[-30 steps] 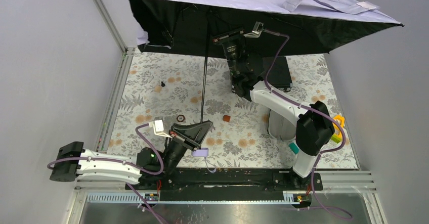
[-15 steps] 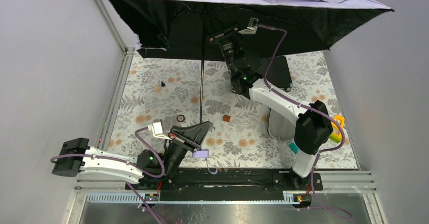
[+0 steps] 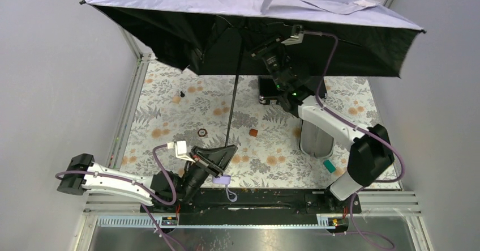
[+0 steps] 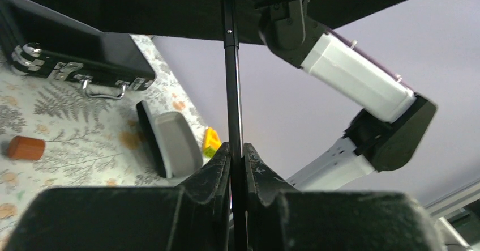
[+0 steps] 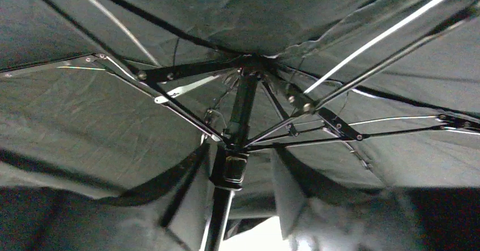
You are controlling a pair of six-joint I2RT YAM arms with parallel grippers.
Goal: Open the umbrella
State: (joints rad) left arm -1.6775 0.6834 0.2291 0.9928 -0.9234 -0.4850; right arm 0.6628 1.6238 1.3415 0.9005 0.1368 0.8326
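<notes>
Canopy of the pale lavender fabric umbrella (image 3: 226,4) spreads wide above the floral-cloth table (image 3: 170,120), left gripper (image 4: 236,166) clamped on its thin black shaft (image 4: 232,81) near the handle, right gripper (image 3: 271,50) under the canopy, grip unreadable; probably best to hold firm and push the runner (image 5: 229,169) until it latches.

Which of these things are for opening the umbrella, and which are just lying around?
For the job:
umbrella
left gripper, clamped on its shaft
right gripper, up under the canopy

Just lying about:
black briefcase
oval case
brown block
yellow thing
small ring
</notes>
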